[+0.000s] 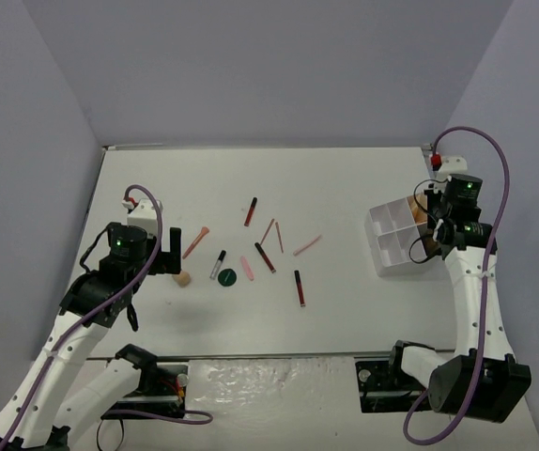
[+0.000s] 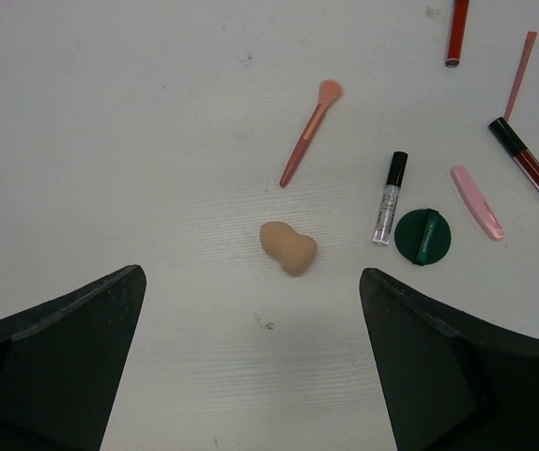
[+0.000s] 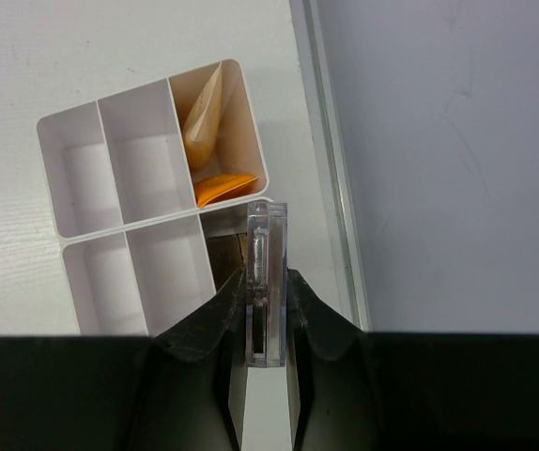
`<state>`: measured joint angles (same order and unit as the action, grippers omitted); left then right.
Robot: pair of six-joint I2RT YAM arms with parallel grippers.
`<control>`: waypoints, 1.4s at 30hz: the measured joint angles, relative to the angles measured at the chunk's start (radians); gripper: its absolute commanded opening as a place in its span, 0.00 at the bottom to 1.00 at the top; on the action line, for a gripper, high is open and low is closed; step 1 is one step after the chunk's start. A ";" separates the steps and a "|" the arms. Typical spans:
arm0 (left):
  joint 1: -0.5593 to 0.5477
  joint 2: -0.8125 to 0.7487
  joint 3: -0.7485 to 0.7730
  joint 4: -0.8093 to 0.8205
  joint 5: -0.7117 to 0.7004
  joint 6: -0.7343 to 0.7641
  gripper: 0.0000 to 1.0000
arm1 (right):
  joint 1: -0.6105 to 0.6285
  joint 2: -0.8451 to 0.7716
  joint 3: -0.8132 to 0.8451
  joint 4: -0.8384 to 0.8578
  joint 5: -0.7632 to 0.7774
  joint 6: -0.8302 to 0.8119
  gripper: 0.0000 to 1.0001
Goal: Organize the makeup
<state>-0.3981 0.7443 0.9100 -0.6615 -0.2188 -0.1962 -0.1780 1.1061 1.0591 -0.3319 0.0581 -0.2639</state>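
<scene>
White table (image 1: 345, 188): one sponge (image 2: 288, 248), one disc (image 2: 424, 236)

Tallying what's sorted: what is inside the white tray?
One corner compartment of the white tray holds a beige tube and a flat orange piece. Four look bare. The sixth is mostly covered by the right hand and its palette.

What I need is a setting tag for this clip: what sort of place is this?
Probably a robot lab test cell: a white table boxed in by plain grey walls, two robot arms bolted at its near edge, makeup scattered near a white tray.
</scene>
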 measured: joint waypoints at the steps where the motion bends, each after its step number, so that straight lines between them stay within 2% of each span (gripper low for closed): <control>1: 0.000 0.000 0.000 0.000 0.000 0.001 0.97 | 0.000 -0.003 -0.001 0.001 -0.008 0.000 0.00; 10: 0.000 0.000 0.000 0.000 0.000 0.002 0.97 | 0.000 -0.020 -0.005 -0.003 -0.107 0.000 0.00; 30: 0.000 -0.003 0.000 0.000 0.001 0.003 0.97 | 0.000 -0.094 -0.005 -0.019 -0.063 0.000 0.00; 42: 0.000 -0.008 -0.004 0.001 0.001 0.004 0.97 | -0.019 -0.033 -0.069 0.017 -0.068 -0.024 0.00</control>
<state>-0.3981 0.7364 0.9062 -0.6609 -0.2180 -0.1921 -0.1971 1.0733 0.9901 -0.3153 -0.0101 -0.2882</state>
